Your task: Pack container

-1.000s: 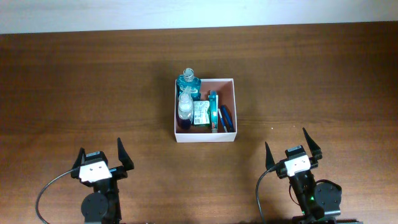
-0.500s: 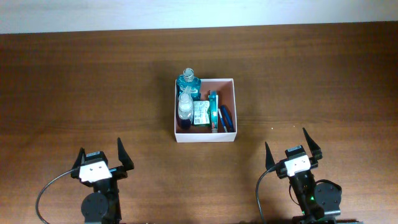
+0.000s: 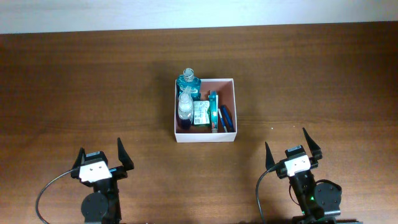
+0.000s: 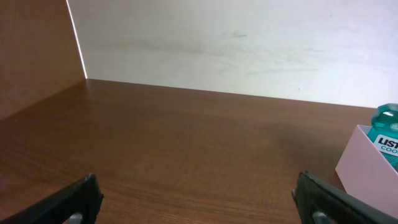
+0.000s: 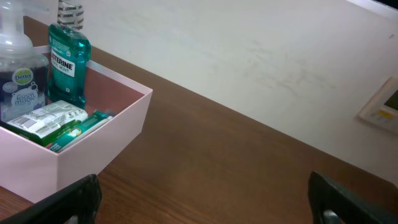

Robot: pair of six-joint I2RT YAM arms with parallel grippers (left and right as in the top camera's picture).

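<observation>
The container is a square white box with a pinkish inside, at the middle of the table. In it stand a teal mouthwash bottle and a clear pump bottle, with a green-and-white packet, a teal tube and a dark blue item. The container also shows in the right wrist view and at the edge of the left wrist view. My left gripper and right gripper are open and empty, near the front edge, well short of the container.
The wooden table ends at a pale wall at the back. A white wall fitting shows at the right in the right wrist view.
</observation>
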